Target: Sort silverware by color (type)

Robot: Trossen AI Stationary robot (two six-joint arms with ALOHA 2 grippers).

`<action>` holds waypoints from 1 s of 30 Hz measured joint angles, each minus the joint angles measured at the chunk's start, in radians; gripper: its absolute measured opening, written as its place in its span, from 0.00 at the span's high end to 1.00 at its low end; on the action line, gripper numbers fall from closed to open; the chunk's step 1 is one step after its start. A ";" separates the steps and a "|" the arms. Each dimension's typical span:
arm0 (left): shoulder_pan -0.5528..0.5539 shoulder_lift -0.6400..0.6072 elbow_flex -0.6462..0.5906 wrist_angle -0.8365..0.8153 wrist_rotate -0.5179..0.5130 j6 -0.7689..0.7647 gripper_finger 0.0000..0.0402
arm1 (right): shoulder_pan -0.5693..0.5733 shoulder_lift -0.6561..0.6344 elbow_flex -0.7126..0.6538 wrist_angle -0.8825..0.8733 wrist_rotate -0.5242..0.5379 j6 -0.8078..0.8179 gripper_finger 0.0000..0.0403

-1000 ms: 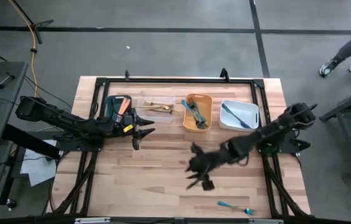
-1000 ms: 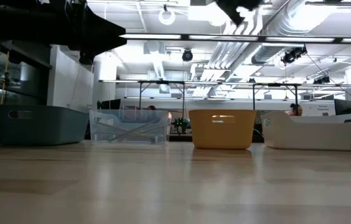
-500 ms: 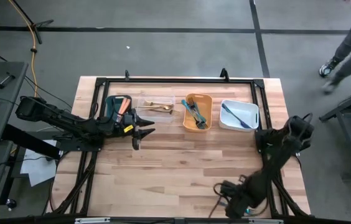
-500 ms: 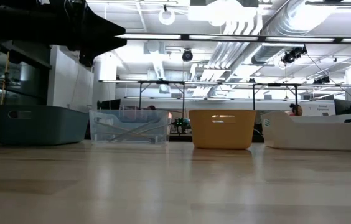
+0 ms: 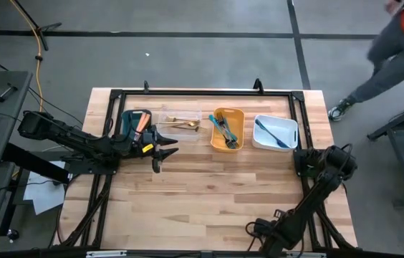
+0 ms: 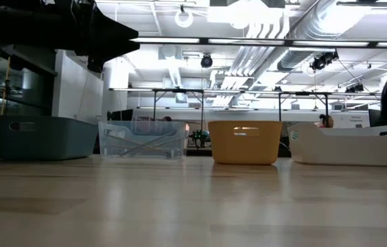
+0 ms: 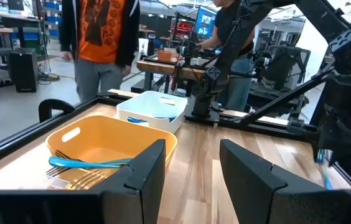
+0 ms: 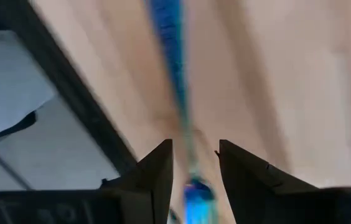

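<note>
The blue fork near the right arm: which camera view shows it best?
The right wrist view: the blue fork lies on the wood just beyond the open right tool. In the high view the arm covers it; the low view does not show it, and the left wrist view shows only part of it.

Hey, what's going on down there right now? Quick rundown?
Right end effector open, low at the table's near edge, straddling a teal utensil. Left end effector open, empty, waiting by the bins. Orange bin and white bin hold silverware. Nothing blocking.
</note>
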 joint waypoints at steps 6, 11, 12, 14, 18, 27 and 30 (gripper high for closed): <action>0.000 0.000 0.000 0.000 0.000 0.000 0.64 | 0.010 0.032 0.000 0.091 -0.009 -0.026 0.69; 0.000 0.000 0.000 0.000 0.000 0.000 0.64 | 0.013 0.040 0.000 0.075 0.017 -0.026 0.69; 0.000 0.000 0.000 0.000 -0.001 0.000 0.64 | 0.013 0.040 0.000 0.072 0.028 -0.026 0.69; 0.000 0.000 0.000 -0.001 -0.001 0.000 0.64 | 0.013 0.040 0.000 0.073 0.037 -0.026 0.69; 0.000 0.000 0.000 -0.001 -0.001 0.000 0.64 | 0.015 0.040 0.000 0.073 0.037 -0.026 0.69; 0.000 0.000 0.000 -0.001 -0.001 -0.009 0.64 | 0.043 0.083 0.006 0.071 -0.010 -0.016 0.69; 0.000 0.000 0.000 -0.001 -0.001 -0.009 0.64 | 0.046 0.098 0.006 0.065 -0.008 -0.012 0.69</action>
